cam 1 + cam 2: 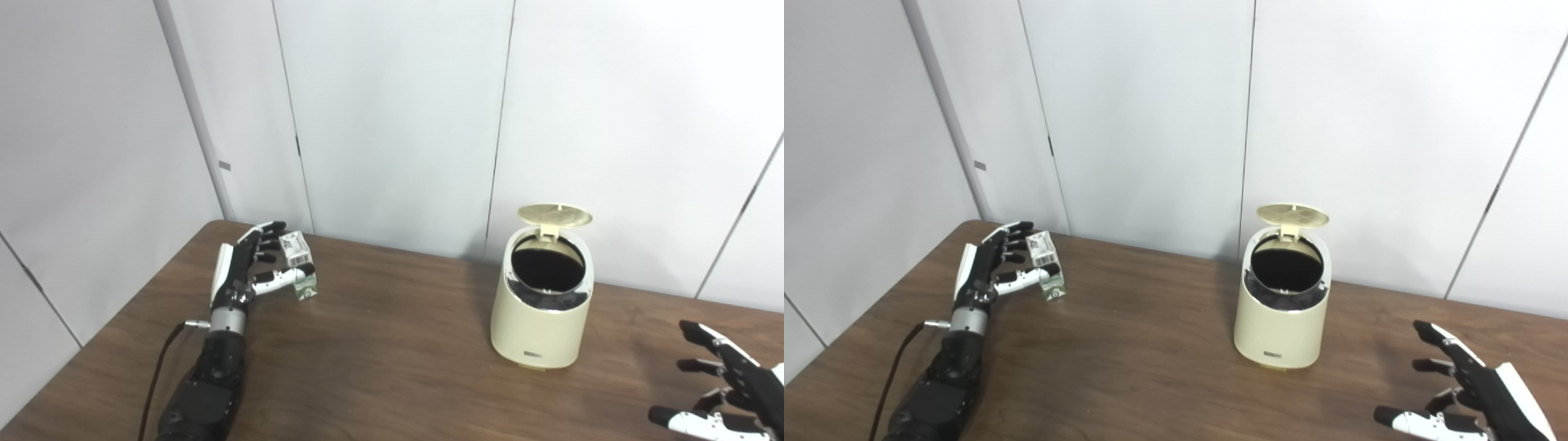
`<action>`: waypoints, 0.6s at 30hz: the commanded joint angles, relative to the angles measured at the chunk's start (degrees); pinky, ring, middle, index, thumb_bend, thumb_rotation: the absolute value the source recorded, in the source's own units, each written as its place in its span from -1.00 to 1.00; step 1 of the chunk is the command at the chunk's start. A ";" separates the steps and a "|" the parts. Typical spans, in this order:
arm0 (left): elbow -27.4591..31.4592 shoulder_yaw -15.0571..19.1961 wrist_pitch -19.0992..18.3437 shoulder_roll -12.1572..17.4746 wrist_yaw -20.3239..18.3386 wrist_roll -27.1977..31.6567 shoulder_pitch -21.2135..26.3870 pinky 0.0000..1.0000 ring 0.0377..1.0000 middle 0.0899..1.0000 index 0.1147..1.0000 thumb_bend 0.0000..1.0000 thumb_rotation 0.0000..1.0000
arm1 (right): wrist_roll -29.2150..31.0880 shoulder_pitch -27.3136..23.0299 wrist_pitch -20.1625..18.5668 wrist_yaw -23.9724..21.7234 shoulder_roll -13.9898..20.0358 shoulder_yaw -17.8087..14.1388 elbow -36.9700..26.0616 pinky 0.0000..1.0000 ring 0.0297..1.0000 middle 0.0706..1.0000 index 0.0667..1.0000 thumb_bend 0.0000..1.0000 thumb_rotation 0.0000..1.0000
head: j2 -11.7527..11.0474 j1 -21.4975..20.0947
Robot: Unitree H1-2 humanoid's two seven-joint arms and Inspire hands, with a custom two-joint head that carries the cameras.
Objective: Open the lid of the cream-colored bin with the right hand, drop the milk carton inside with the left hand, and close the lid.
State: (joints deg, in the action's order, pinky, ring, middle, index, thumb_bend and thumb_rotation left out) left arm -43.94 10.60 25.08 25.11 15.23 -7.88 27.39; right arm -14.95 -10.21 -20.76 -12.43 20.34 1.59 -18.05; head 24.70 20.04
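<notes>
While the cream-coloured round plastic bin [542, 306] is standing with its lid [555, 215] raised, the left hand [257, 263] is reaching around the small green-and-white milk carton [300, 264] on the brown wooden table [380, 367]; the right hand [1464, 392] is hovering spread, holding nothing.

You have bare brown wooden table [392, 367] between the small green-and-white milk carton [300, 264] and the cream-coloured round bin [542, 306]; its raised round lid [555, 215] seems to leave the dark mouth unobstructed from above.

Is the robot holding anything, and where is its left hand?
The left hand is open around the milk carton, not yet holding it, thumb across the front, carton on the table. The right hand is open, holding nothing.
</notes>
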 commanded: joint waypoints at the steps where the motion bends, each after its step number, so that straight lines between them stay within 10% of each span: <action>1: -0.26 0.10 1.73 1.08 1.41 0.01 2.34 0.29 0.40 0.43 0.48 1.00 -0.47 | 0.40 -0.93 0.44 -0.08 1.30 -0.94 -2.82 -0.15 0.53 0.78 0.73 0.82 -0.41 | 0.09 0.06; 18: -2.30 -0.46 1.58 0.04 1.31 1.13 2.61 0.29 0.32 0.32 0.34 0.98 -0.59 | 0.97 -0.02 1.16 -0.42 1.70 -1.06 -3.28 -0.11 0.55 0.76 0.74 0.84 -0.39 | 0.96 -0.36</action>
State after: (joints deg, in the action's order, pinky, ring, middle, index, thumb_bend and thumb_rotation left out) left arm -46.17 10.21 25.08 23.90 15.84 -6.83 27.69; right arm -14.44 -8.97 -21.62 -13.04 20.70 1.47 -19.59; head 25.58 19.69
